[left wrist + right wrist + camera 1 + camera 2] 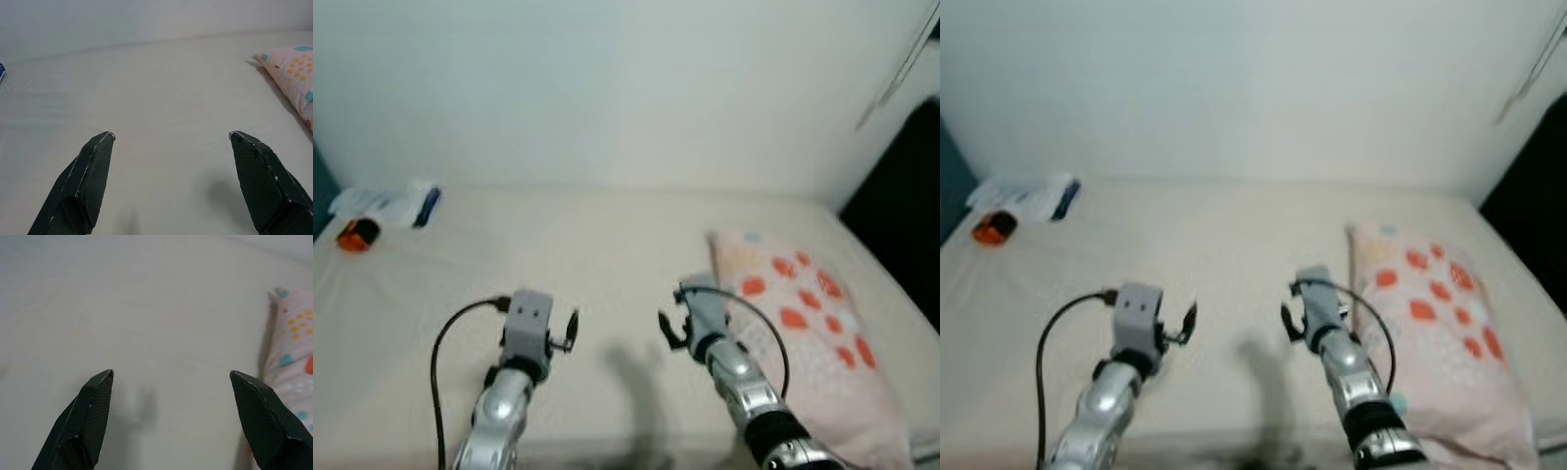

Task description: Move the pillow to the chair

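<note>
— On the cream bed, what do we see?
— Our pillow, pale pink with orange dots, lies along the bed's right side, beside a dark gap.

— And our grippers?
— Both hover above the sheet, fingers spread wide, holding nothing. Our right gripper is just beside the pillow's edge; our left gripper sits well apart from it.

— Anything else?
— An orange object and a white packet rest at the far left.

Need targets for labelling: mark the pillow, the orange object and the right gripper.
pillow (803,313): left eye view, middle of its dotted top.
orange object (357,235): left eye view, its centre.
right gripper (171,416): right wrist view, midway between fingertips.
</note>
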Robot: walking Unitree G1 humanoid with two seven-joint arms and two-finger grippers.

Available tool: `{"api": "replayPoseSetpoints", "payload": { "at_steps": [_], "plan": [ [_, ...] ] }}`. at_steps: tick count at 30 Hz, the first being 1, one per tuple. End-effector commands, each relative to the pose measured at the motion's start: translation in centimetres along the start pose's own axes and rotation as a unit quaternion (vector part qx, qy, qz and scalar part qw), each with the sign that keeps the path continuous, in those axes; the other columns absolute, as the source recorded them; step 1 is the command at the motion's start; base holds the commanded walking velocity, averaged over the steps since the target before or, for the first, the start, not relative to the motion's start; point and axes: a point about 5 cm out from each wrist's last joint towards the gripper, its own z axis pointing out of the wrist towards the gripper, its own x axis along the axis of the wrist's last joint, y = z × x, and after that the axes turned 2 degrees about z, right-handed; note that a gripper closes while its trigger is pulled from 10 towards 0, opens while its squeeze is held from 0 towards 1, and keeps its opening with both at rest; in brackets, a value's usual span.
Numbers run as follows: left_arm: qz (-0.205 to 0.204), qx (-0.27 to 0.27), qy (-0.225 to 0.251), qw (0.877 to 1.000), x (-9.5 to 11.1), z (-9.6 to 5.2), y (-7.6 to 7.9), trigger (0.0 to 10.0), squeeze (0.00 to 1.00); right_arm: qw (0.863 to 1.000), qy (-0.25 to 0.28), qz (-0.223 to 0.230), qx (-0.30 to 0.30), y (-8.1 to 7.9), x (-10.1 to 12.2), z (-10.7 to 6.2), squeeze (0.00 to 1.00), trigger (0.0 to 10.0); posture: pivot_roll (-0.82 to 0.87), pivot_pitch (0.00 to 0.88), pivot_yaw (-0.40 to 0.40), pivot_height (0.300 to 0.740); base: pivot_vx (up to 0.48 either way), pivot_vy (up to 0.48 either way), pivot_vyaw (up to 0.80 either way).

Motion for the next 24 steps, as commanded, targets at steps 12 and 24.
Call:
{"api": "replayPoseSetpoints", "payload": {
  "at_steps": [12,24],
  "plan": [
    [0.000,-0.010,-0.002,1.000,-0.20,-0.41,0.36,10.0,0.00,1.000,-0.013,0.004,-0.003,0.04,-0.72,-0.28,0.00,10.0,0.06,0.000,-0.093,0.717,0.000,0.000,0.00],
    [0.010,-0.010,-0.002,1.000,-0.10,-0.33,0.25,10.0,0.00,1.000,-0.009,0.006,-0.007,0.06,-0.54,-0.19,0.00,10.0,0.06,0.000,-0.088,0.717,0.000,-0.104,0.00]
  ]
}}
